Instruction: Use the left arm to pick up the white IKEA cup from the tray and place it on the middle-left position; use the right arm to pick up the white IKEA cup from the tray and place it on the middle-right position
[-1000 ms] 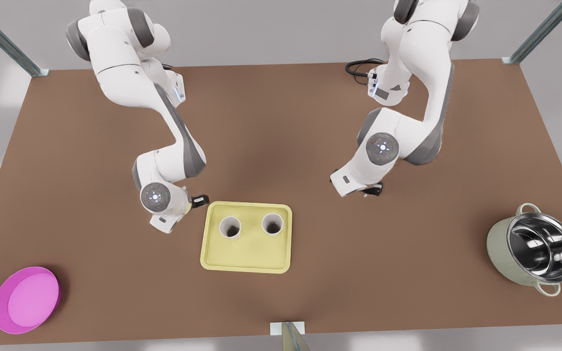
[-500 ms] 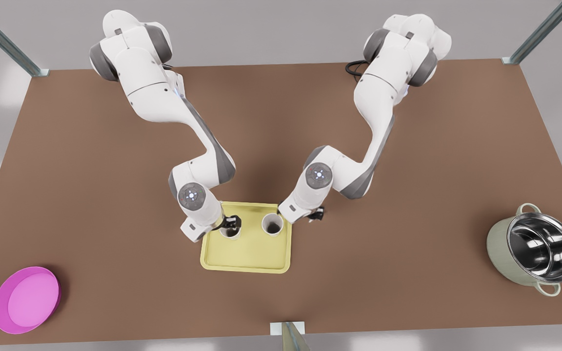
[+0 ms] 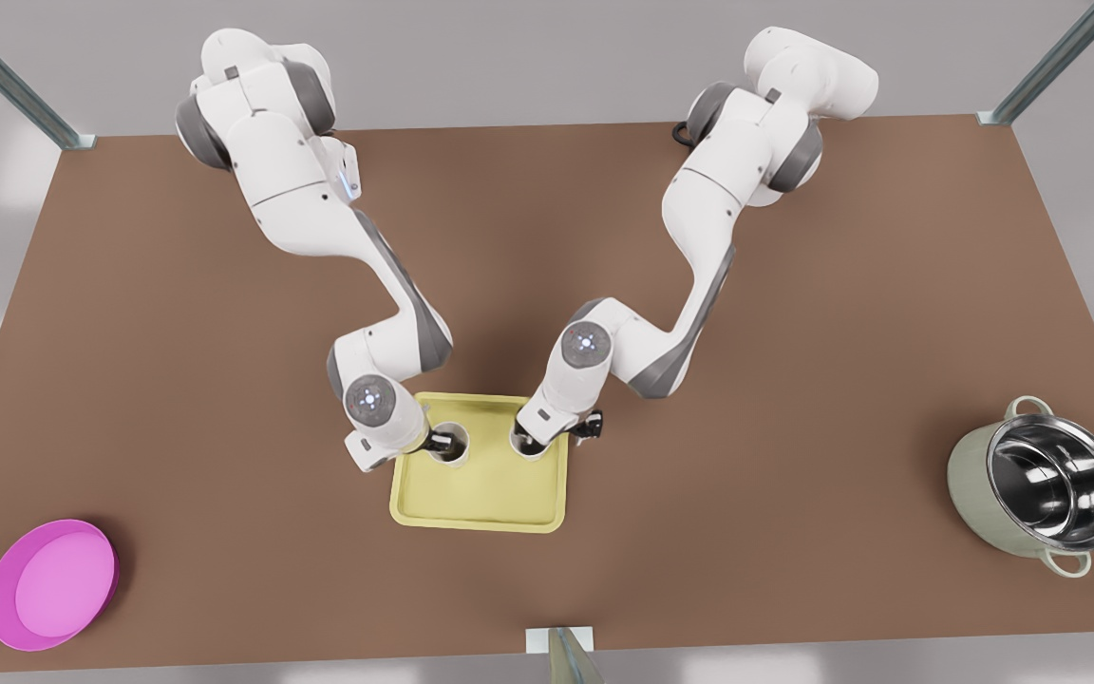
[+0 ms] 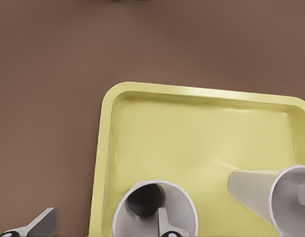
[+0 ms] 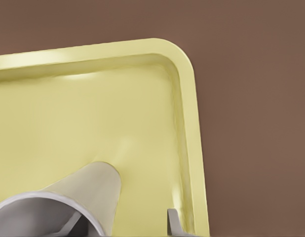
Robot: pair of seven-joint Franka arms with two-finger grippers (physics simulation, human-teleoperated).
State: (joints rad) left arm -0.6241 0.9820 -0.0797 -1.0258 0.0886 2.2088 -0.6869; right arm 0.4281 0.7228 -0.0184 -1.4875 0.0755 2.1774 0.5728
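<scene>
A round magenta plate lies near the front view's left corner of the brown worktop, well apart from everything else. Toward the middle, the left gripper reaches down at the left cup, which stands upright in the pale yellow tray; in the left wrist view its fingers are spread, one inside the cup's mouth and the other outside over the worktop, so the cup's wall sits between them with a gap on the outer side. The right cup stands upright just beside it in the same tray, near the far rim, also seen in the left wrist view. The right gripper is down at this cup; the right wrist view shows one finger outside the cup, above the tray by its rim, the fingers spread astride the wall. At the front view's far right a pale green pot with a shiny steel inside sits on the worktop, upright.
</scene>
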